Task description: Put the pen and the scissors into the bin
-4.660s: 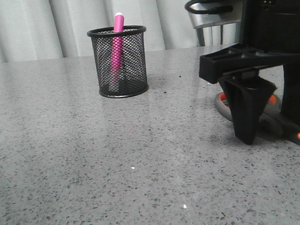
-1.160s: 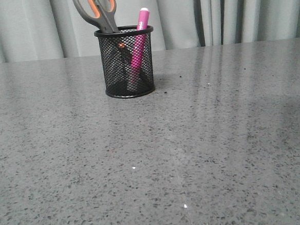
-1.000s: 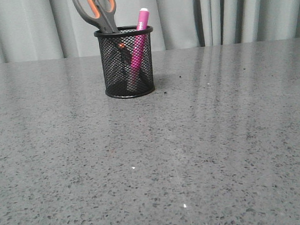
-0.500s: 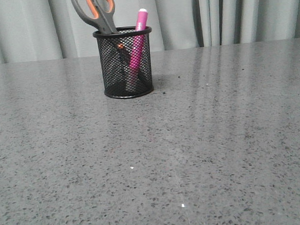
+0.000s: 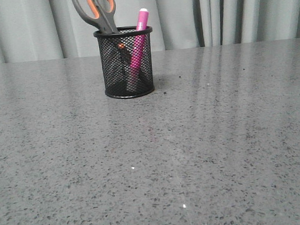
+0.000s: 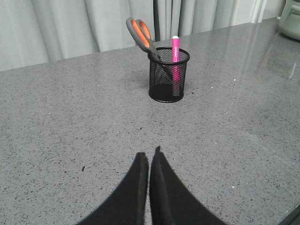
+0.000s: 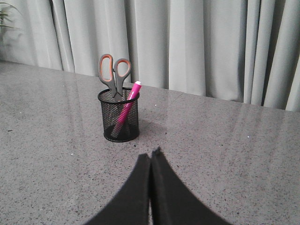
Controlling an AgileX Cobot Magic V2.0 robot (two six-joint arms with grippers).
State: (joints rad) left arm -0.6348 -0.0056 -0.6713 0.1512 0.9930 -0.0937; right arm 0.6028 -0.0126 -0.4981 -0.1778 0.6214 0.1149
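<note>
On the far left-centre of the table, the bin is standing upright and is holding both items. The scissors are standing blades-down, loops leaning up and left past the rim. The pen is tilting cap-up to the right. I am judging the cup light and easily tipped, its mesh stiff; the rim is offering the surest hold. My left gripper and right gripper are hanging well apart from it, jaws pressed together, pinching nothing.
</note>
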